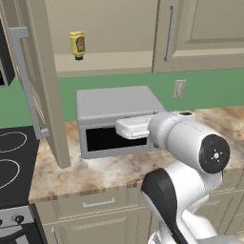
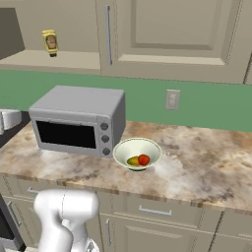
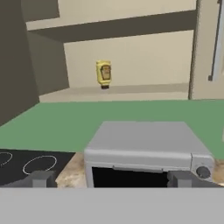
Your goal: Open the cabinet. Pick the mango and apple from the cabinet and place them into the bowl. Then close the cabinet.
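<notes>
In the round glossy bowl [image 2: 137,152]: oval mango [image 2: 133,161], smooth apple [image 2: 143,159]

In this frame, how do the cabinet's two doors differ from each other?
The left door is swung wide open, edge-on toward the camera, while the right door sits shut and flat against the cabinet. The left door's opening leaves the shelf with the yellow squeeze bottle exposed; behind the right door nothing can be seen. Both are beige and carry long vertical silver bar handles.
</notes>
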{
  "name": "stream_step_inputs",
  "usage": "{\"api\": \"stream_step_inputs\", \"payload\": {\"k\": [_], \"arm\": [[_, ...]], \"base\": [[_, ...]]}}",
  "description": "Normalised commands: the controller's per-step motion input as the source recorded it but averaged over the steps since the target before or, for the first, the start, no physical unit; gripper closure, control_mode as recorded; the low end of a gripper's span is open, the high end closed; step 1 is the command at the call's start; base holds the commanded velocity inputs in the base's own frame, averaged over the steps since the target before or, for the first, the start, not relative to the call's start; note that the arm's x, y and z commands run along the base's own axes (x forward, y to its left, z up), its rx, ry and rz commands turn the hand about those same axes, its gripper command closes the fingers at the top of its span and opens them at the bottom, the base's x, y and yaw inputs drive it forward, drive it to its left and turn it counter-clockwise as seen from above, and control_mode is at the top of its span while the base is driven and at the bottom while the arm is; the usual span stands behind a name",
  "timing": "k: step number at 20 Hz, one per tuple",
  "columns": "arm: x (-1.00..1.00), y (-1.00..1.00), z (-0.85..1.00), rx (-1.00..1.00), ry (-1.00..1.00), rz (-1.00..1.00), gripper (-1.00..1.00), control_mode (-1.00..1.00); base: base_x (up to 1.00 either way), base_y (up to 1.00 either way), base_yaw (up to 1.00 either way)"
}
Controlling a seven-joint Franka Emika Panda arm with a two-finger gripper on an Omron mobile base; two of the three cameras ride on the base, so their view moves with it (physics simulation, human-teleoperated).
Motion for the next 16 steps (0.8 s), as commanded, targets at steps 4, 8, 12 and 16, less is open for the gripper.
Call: {"api": "stream_step_inputs", "payload": {"k": [4, 8, 12, 16], "arm": [[-0.87, 0.36, 0.18, -0.10, -0.24, 0.22, -1.00, -1.00], [-0.85, 0.33, 0.07, -0.10, -0.27, 0.14, -1.00, -1.00], [-0.63, 0.45, 0.00, -0.01, -0.23, 0.07, -1.00, -1.00], [-0.69, 0.37, 0.00, -0.02, -0.23, 0.05, -1.00, -1.00]], "base": [[0.00, 0.00, 0.00], [0.00, 0.00, 0.00], [0.00, 0.00, 0.00], [0.00, 0.00, 0.00]]}}
